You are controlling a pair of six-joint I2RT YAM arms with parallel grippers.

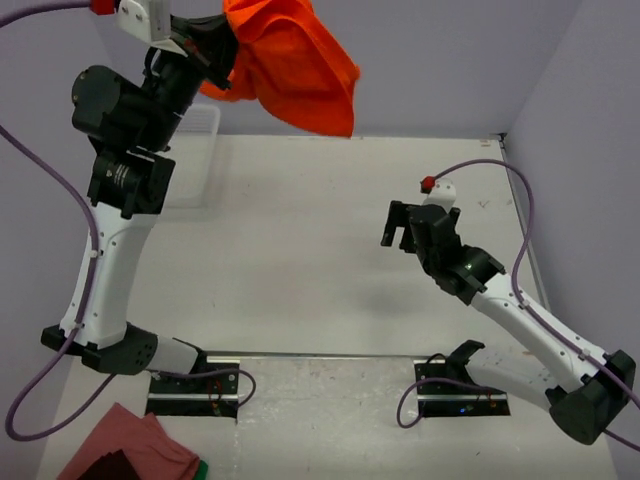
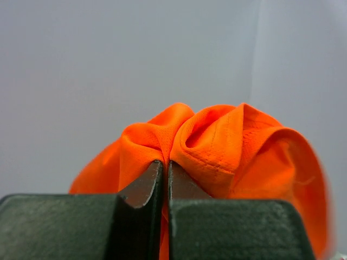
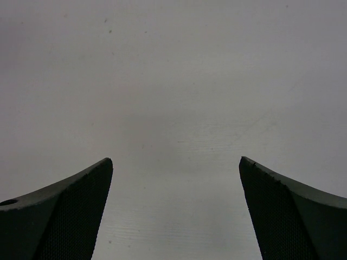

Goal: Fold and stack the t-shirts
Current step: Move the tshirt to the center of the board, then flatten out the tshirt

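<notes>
Noted the white table (image 1: 330, 320) under both arms. Found the orange-red t-shirt (image 1: 295, 65) lifted clear of it at the far left, bunched, with its long axis slanting from upper left down to the right and its lowest corner pointing down at the table's far edge. Could not make out collar, sleeves or hem among the crumpled folds, and lost the top of the fabric past the upper edge of the overhead view. Saw in the left wrist view only a puffed mound of the t-shirt (image 2: 233, 141) with one stitched seam. Found the left gripper (image 1: 225, 58) raised high and clamped tight on a pinch of that fabric, with the rest spilling to its right and below; saw the jaws meeting (image 2: 164, 165) on the cloth. Found the right gripper (image 1: 397, 228) spread wide (image 3: 176, 162) over bare table on the right, well apart from the shirt. Made out a clear bin (image 1: 200, 140) half hidden behind the left arm, and a dark red cloth (image 1: 125, 450) cut off at the near left corner.
</notes>
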